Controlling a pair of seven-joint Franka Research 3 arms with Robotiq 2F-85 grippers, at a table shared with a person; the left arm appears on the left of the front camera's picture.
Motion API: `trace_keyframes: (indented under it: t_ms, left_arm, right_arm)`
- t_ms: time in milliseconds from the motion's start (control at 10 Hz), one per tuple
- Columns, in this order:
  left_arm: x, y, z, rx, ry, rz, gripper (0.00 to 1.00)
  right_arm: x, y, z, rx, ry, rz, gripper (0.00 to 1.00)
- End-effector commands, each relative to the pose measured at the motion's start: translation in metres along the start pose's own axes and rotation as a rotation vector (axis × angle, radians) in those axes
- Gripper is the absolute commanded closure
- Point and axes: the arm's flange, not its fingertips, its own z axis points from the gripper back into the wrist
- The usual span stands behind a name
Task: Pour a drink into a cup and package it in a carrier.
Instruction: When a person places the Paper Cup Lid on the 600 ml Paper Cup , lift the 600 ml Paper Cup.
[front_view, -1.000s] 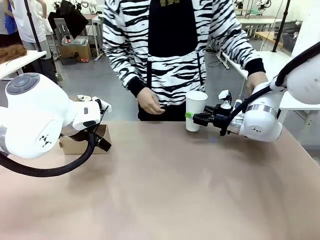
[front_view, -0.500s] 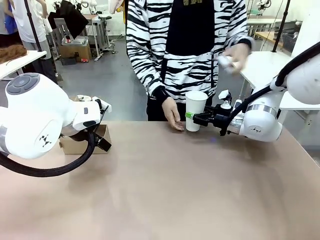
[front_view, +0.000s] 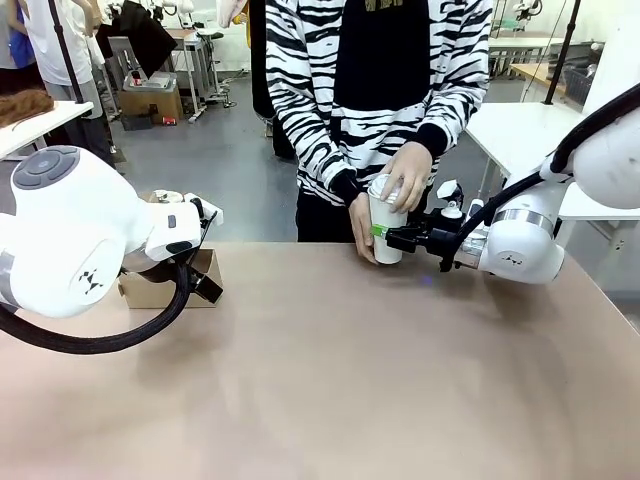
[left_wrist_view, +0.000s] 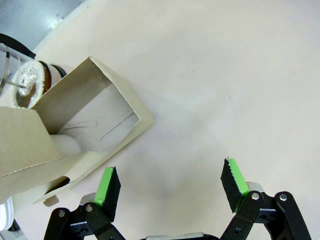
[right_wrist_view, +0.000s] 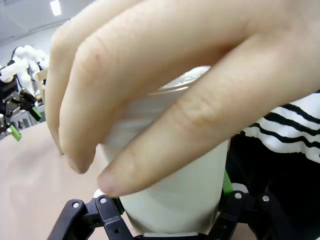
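- Right pincer (front_view: 387, 236): clamped on the white cup (front_view: 388, 252), green pads against its sides, at the far edge of the bench (front_view: 330, 380).
- Person at the far side: one hand (front_view: 408, 172) lies over the cup's top, the other hand (front_view: 359, 222) is against its side.
- Left pincer (left_wrist_view: 170, 174): jaws wide apart, holding nothing, above bare bench just beside the cardboard carrier (left_wrist_view: 92, 112).
- Glass jug (left_wrist_view: 26, 84) with metal lid stands right behind the carrier, at the bench's left end.

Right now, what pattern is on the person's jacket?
Black-and-white zebra stripes cover the jacket, clearest in the front view.
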Motion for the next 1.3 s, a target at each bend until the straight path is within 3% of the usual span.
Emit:
trace_keyframes:
  t_ms: [0,1200]
  left_arm:
    - [0.0000,0.0000,0.0005,-0.002,-0.002,0.000,0.00]
    - [0.0000,0.0000,0.0005,-0.002,-0.002,0.000,0.00]
  right_arm:
    - [0.0034,0.0005,-0.0021,-0.002,0.000,-0.002,0.20]
    - [0.0034,0.0005,-0.0021,-0.002,0.000,-0.002,0.20]
